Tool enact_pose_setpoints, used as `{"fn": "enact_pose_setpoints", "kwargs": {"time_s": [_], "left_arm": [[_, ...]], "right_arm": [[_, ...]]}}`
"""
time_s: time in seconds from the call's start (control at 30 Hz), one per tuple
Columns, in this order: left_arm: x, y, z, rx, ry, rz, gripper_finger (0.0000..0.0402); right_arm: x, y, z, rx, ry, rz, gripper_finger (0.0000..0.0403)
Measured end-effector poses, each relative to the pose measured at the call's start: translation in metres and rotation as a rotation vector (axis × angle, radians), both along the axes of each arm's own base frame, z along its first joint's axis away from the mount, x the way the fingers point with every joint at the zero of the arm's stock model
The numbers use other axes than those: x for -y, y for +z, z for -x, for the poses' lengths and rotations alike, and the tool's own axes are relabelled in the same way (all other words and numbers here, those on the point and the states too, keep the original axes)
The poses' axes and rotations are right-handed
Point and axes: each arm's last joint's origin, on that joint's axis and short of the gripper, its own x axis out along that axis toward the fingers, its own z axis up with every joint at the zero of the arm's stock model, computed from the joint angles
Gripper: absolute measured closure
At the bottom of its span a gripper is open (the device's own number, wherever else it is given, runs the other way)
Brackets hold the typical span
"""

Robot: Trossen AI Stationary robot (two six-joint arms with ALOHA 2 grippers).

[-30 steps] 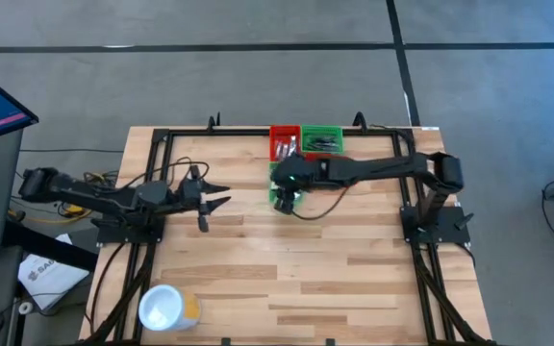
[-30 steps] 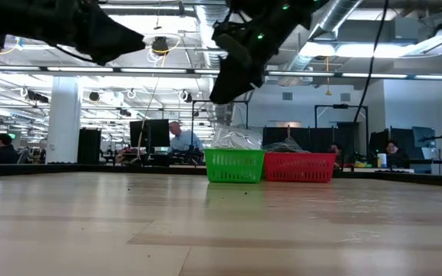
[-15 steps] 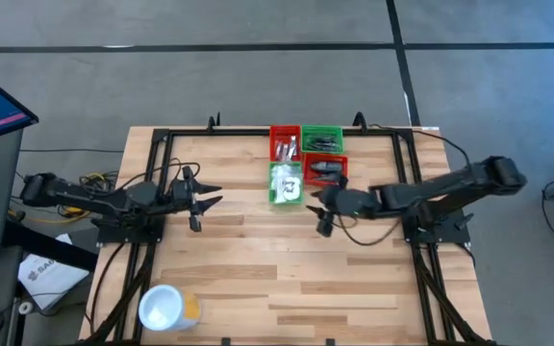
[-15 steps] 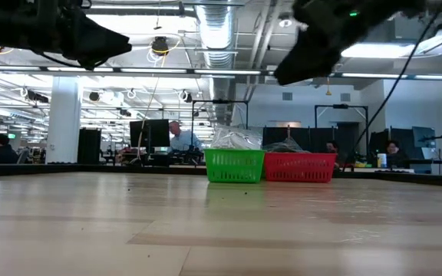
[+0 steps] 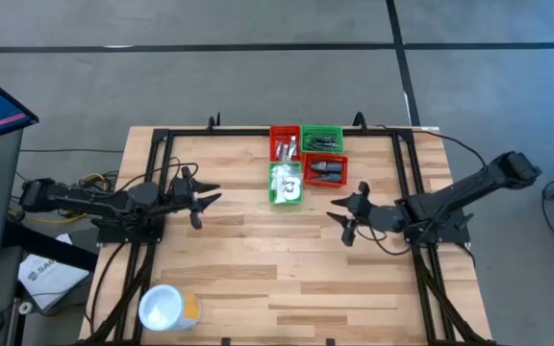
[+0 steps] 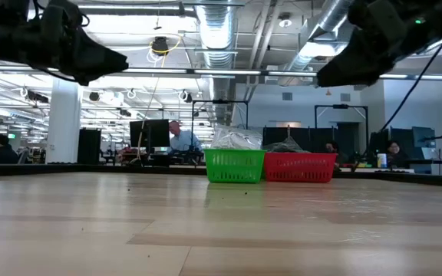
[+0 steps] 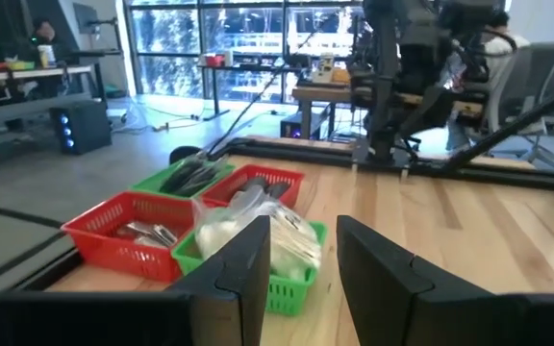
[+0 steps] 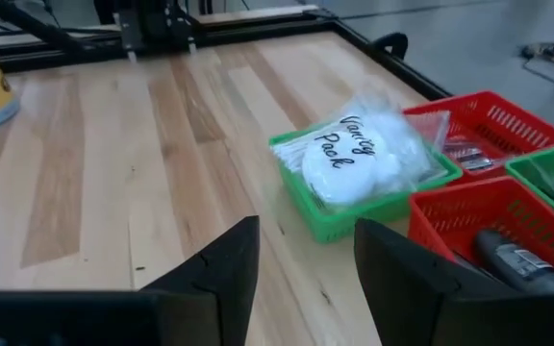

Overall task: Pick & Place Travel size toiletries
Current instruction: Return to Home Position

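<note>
Several small bins stand at the table's far middle. A green bin holds white plastic-wrapped packets. Beside it a red bin holds a small dark grey bottle. Behind them stand another red bin with silver sachets and another green bin with dark items. My left gripper hovers open, level, over the table's left part, pointing at the bins. My right gripper hovers open to the right and near side of the bins, slanting down. Neither has anything between its fingers.
A larger white round tub with an orange side stands near the table's front left corner. A black frame runs along the table's left, far and right sides. Bare wood lies between the bins and the near edge.
My right gripper has drawn back from above the green bin with the white packets toward the table's right and near side, turning. The packets in that bin now show uncovered. My left gripper has drawn back slightly toward the left edge and sunk a little.
</note>
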Motion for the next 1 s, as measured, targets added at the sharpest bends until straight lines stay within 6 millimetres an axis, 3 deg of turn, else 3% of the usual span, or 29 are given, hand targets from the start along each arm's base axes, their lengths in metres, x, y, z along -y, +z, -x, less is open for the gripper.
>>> {"fn": "enact_pose_setpoints", "kwargs": {"time_s": [0.7, 1.0], "left_arm": [[-0.002, -0.013, 0.019, 0.071, 0.007, 0.005, 0.0289], [0.0, -0.02, 0.024, 0.012, -0.045, 0.039, 0.0289]], "right_arm": [[0.013, -0.032, 0.086, 0.177, -0.058, 0.087, 0.0264], [0.028, -0.029, 0.117, 0.229, -0.025, 0.039, 0.0279]]}}
